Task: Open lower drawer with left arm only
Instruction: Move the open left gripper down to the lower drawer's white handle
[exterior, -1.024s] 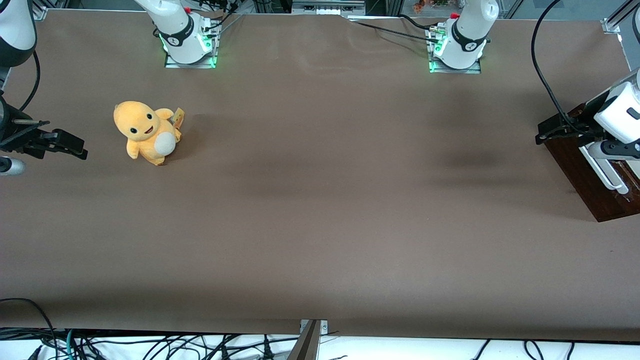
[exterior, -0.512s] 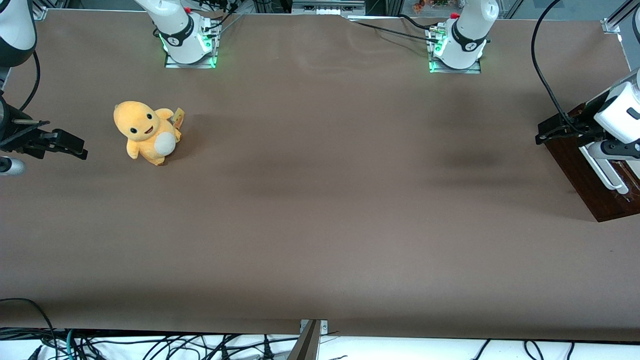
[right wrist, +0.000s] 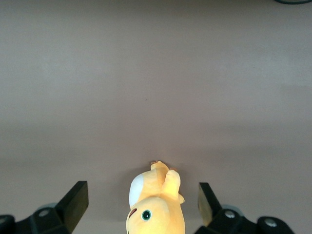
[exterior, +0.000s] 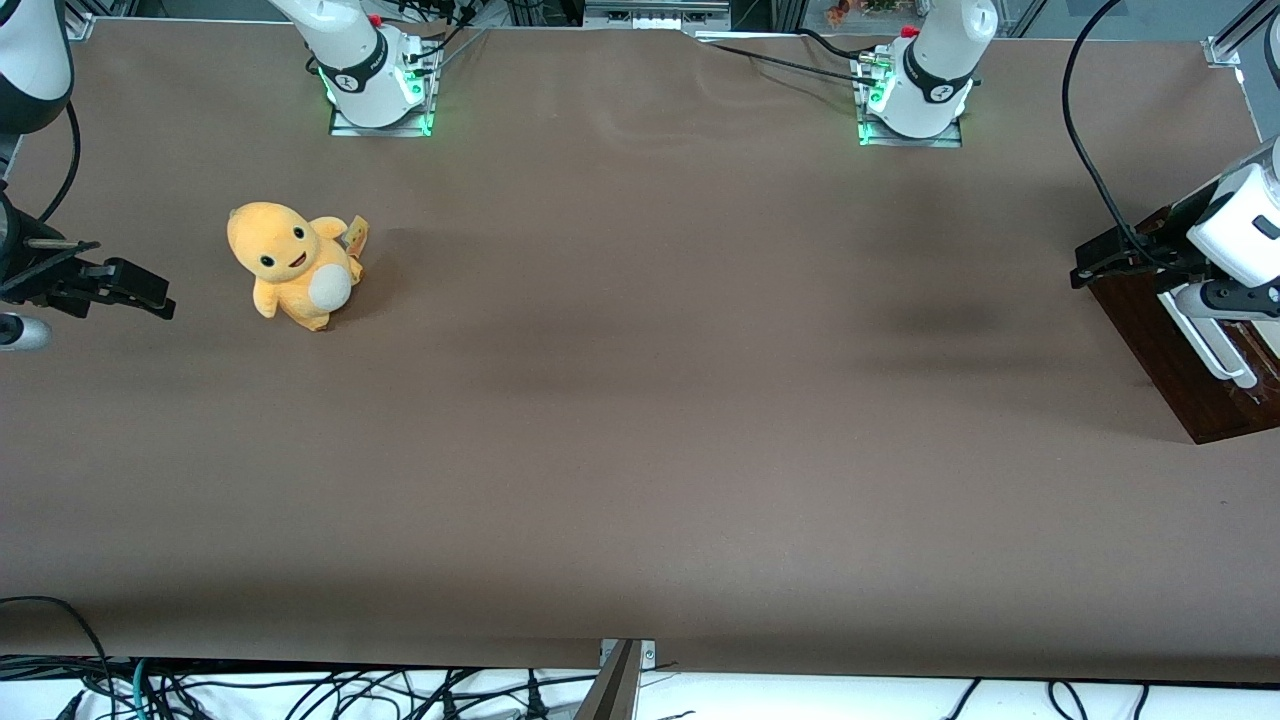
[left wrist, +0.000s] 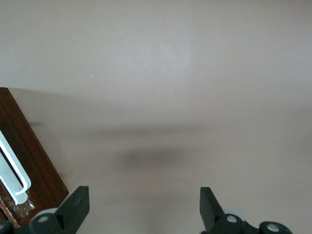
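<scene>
The lower drawer [exterior: 1170, 350] is a dark reddish-brown wooden front with a white bar handle [exterior: 1205, 340] running along it, standing at the working arm's end of the table [exterior: 640, 400]. In the wrist view the same drawer [left wrist: 29, 161] shows as a slanted wood panel with the white handle [left wrist: 12, 170] standing off its face.

The left arm [exterior: 1235, 225] is white with dark panels and hangs above the drawer, a loose black cable [exterior: 1085, 140] curving up from it. Its black gripper [exterior: 1115, 262] sits just above the drawer's end farther from the front camera. The gripper [left wrist: 144, 209] has its fingers [left wrist: 78, 202] spread wide apart over bare table beside the drawer, holding nothing.
</scene>
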